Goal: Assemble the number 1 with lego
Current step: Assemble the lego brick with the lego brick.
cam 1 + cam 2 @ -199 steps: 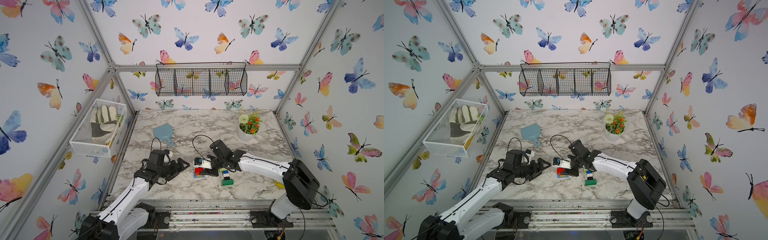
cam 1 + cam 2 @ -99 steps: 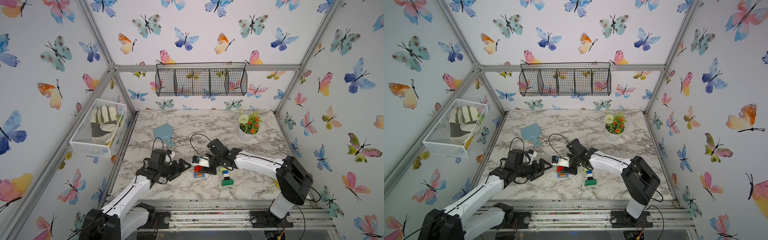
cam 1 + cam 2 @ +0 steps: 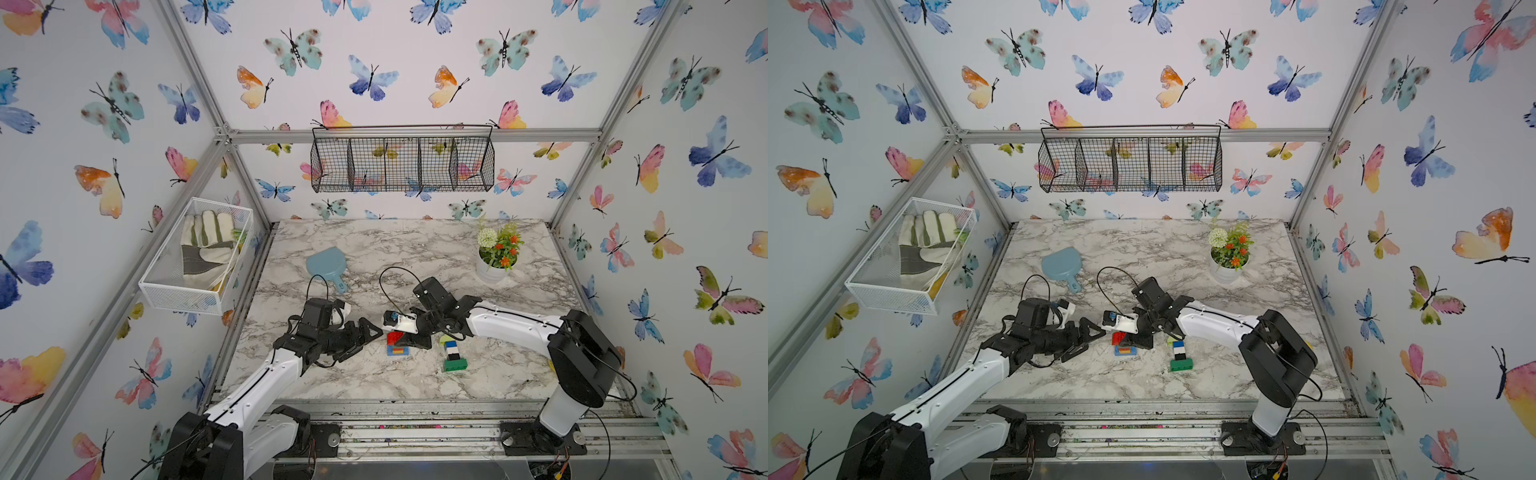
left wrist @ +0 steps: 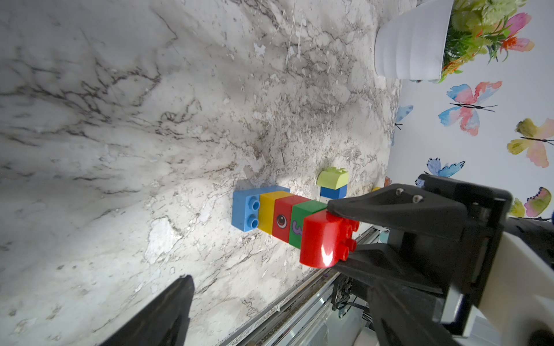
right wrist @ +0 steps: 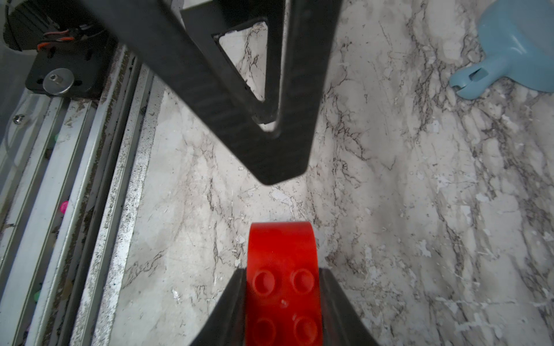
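Observation:
A tower of lego (image 4: 269, 214) stands on the marble table (image 3: 415, 249): blue, yellow, red with an eye, then green. In both top views the right gripper partly covers this tower (image 3: 397, 351) (image 3: 1125, 351). My right gripper (image 5: 283, 299) (image 3: 411, 340) (image 3: 1136, 340) is shut on a red rounded brick (image 5: 281, 254) (image 4: 320, 242) at the tower's green top. I cannot tell whether they touch. My left gripper (image 3: 365, 340) (image 3: 1089, 338) stands open just left of the tower, both fingers (image 4: 177, 302) in view. A second lego stack (image 3: 452, 353) (image 3: 1179, 353), lime to green, lies to the right.
A pale blue scoop (image 3: 328, 266) (image 5: 515, 45) lies behind the left arm. A white flowerpot (image 3: 494, 270) (image 4: 413, 45) stands at the back right. The metal rail (image 3: 415, 409) runs along the table's front edge, close to the bricks.
The left gripper has crept slightly right toward the bricks, still open. The right gripper keeps the red brick at nearly the same spot.

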You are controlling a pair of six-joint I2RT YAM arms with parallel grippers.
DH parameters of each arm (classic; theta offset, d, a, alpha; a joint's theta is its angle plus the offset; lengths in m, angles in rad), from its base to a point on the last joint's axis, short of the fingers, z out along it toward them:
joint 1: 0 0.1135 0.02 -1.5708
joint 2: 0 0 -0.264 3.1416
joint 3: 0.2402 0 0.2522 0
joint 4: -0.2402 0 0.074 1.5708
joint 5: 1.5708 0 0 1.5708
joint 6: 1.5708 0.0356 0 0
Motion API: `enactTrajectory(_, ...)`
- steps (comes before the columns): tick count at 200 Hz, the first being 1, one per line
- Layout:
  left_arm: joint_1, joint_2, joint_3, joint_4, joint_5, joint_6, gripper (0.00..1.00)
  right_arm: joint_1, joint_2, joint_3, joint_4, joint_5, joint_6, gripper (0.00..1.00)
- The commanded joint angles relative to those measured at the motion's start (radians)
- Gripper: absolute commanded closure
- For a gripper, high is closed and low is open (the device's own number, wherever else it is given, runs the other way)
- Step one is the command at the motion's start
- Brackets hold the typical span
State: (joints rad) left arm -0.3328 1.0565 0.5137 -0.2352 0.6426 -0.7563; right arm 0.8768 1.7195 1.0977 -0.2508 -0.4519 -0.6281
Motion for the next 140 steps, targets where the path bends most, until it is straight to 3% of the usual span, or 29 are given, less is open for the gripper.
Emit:
enactTrajectory(1, 0.005, 0.011, 0.009, 0.011, 0.042, 0.025, 0.05, 0.005, 0.053, -0.034, -0.05, 0.022, 0.013, 0.98)
enactTrajectory(34, 0.002, 0.032, 0.017, 0.023, 0.07, 0.04, 0.05, 0.005, 0.056, -0.065, -0.047, 0.023, 0.032, 0.98)
enactTrajectory(115, -0.103, 0.189, 0.092, 0.105, 0.086, 0.064, 0.05, 0.006, 0.037, -0.102, -0.005, 0.008, 0.067, 0.98)
enactTrajectory(140, -0.106, 0.234, 0.105, 0.097, 0.075, 0.085, 0.1, 0.005, 0.034, -0.108, 0.001, 0.004, 0.073, 0.98)
